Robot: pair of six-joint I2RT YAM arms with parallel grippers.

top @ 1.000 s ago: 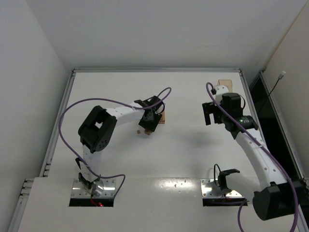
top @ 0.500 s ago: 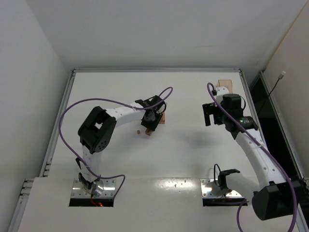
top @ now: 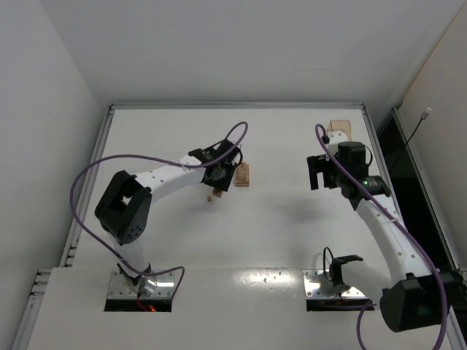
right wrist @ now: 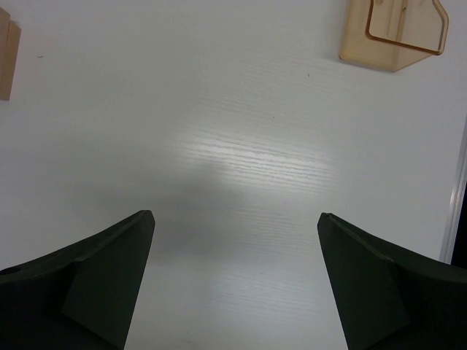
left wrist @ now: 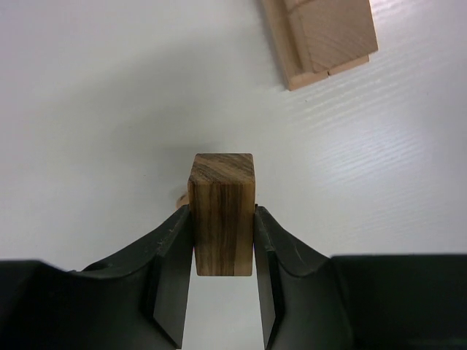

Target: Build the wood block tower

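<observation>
The left gripper [left wrist: 222,237] is pinching a wood block [left wrist: 222,197] between both fingers. The block is gripped by its sides, and one end sticks out past the fingertips. It is near the tower [left wrist: 325,33], to the tower's left in the top view, and the two are apart. The held block is clear of the table [top: 277,146].

The tower is a low stack of light-tan pieces resting on the table, with seams showing between them.

One small loose block [top: 209,197] lies on the table left of the tower and nearer the arm bases.

The right gripper [right wrist: 233,255] is spread wide with nothing between its fingers, well to the right of the tower.

The amber tray [right wrist: 394,33] sits further right of the tower, toward the back corner.
</observation>
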